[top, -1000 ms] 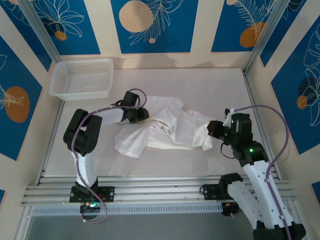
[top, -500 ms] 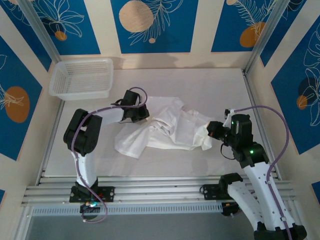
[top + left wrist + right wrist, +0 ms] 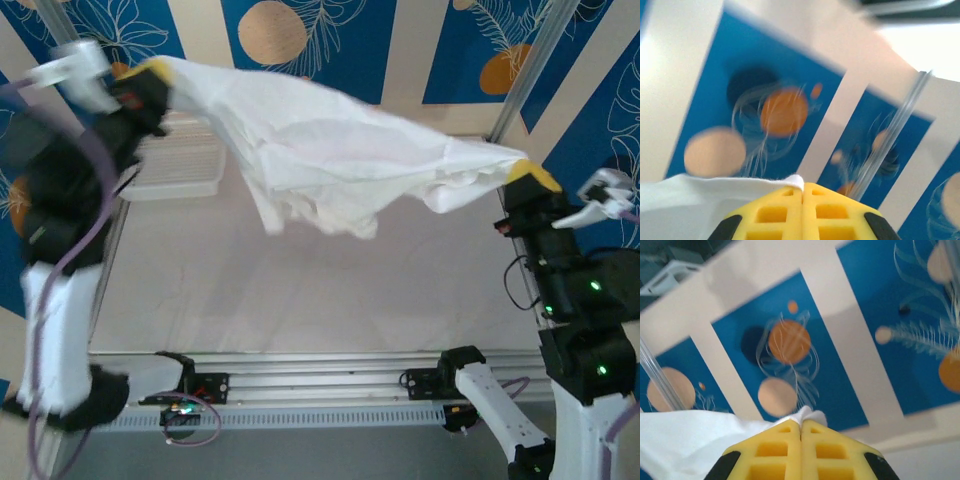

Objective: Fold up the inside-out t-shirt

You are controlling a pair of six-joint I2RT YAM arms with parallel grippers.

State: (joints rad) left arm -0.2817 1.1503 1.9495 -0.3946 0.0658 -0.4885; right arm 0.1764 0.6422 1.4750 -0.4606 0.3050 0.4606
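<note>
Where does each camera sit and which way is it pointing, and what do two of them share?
Top external: above and behind the bases, looking down at the table; both arms show, left gripper and right gripper holding the t-shirt aloft.
Left wrist: on the raised left wrist, facing the blue patterned wall; its shut yellow fingers pinch the t-shirt.
Right wrist: on the raised right wrist, facing the wall too; shut yellow fingers pinch the t-shirt.
Both wrist views share t-shirt and wall.
</note>
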